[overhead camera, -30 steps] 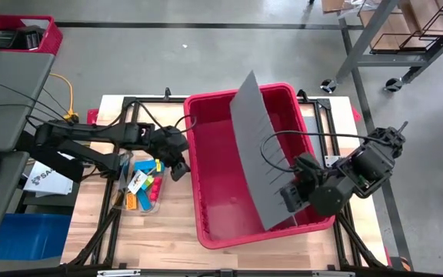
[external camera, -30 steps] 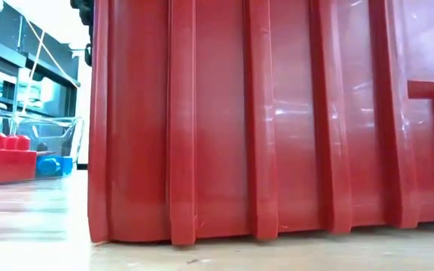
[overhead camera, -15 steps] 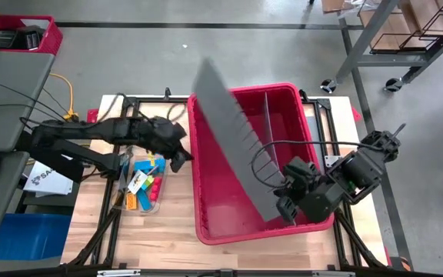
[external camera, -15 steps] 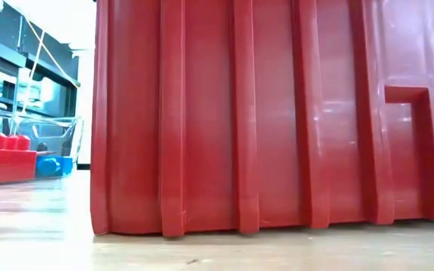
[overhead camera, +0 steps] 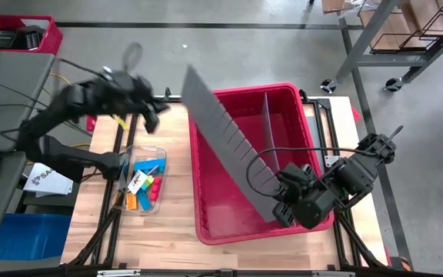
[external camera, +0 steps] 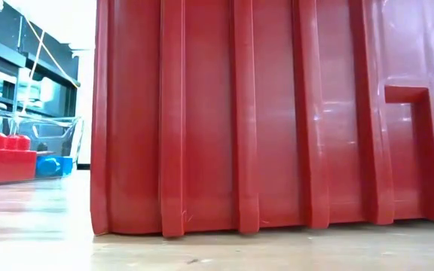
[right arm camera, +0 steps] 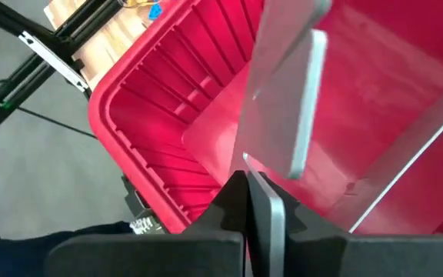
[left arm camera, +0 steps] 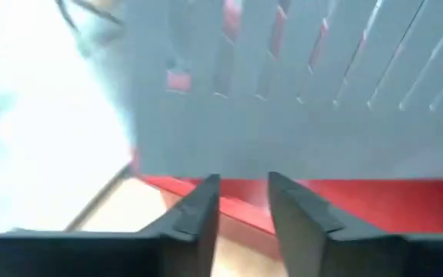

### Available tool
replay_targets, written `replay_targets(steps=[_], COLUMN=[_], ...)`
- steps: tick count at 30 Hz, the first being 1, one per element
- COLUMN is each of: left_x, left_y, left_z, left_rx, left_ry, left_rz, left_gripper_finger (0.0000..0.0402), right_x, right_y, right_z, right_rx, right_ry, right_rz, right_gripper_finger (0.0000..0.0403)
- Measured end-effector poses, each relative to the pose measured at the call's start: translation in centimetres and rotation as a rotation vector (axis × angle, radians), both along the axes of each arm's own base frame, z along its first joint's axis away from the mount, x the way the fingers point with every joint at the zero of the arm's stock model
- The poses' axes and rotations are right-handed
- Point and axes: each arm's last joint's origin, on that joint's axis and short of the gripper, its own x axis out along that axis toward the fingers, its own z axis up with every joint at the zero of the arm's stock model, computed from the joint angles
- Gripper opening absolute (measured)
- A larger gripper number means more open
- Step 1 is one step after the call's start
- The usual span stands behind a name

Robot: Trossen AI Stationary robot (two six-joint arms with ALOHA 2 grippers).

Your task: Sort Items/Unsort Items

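Right gripper (overhead camera: 283, 201) clenched on grey divider (overhead camera: 221, 138), tilted over red bin (overhead camera: 314, 100); may slip. Left gripper (overhead camera: 151, 115) part-open, empty, raised. Items (overhead camera: 144, 185) in clear tray on surface.

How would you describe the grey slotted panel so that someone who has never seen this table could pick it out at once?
Start at the big red bin on the wooden table. A long flat grey slotted panel leans across it, its top end above the bin's rim, its low end pinched in the right gripper. Unlike the thin upright divider fixed inside the bin, it is tilted and has a row of slots along one edge.
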Motion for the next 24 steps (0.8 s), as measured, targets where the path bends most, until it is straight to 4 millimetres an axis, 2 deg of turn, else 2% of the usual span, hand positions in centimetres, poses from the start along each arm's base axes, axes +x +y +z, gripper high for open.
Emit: replay_targets(steps=[3,6,10,17,19,24], left_x=[-1.9,-2.4,-1.0,1.9,2.5,3.1], left_y=[1.2,2.7,5.6,10.4,11.2,11.6], left_z=[2.3,2.6,1.4,-1.6,-2.5,-3.1], left_rx=[0.104,0.081,-0.036,-0.133,-0.187,-0.233], left_ry=[-0.036,-0.06,-0.036,0.057,0.055,0.026], left_rz=[0.078,0.055,-0.058,-0.213,-0.262,-0.399], left_gripper_finger=[0.0174,0.021,0.0233,0.0235,0.0235,0.0235], right_x=[0.0,0.0,0.1,0.2,0.2,0.1], right_y=[0.0,0.0,0.0,0.2,0.2,0.4], right_z=[0.0,0.0,0.0,0.1,0.1,0.1], right_rx=[-0.007,-0.033,-0.054,-0.057,-0.059,-0.074], right_ry=[0.001,0.004,0.01,0.004,0.003,0.001], right_rz=[0.012,0.052,0.092,0.139,0.143,0.187], right_gripper_finger=[0.0,0.0,0.0,0.0,0.0,0.0])
